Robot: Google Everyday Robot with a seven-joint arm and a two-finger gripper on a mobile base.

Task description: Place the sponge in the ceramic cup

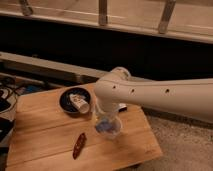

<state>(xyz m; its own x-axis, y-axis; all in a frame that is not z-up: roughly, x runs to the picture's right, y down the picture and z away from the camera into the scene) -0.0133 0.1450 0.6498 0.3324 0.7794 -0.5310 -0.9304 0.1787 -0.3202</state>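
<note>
A white ceramic cup [80, 102] lies on its side in a black bowl [66, 101] at the back of the wooden table [45, 135]. My gripper [106, 126] points down just right of and in front of the bowl, at the end of the white arm [160, 95] that reaches in from the right. A small blue sponge [105, 128] shows between the fingers, and the gripper is shut on it. The sponge is held well above the table top, apart from the cup.
A reddish-brown oblong object [79, 145] lies on the table near its front edge, left of the gripper. Cables and dark gear [7, 95] sit off the table's left side. A speckled floor [185, 145] lies to the right.
</note>
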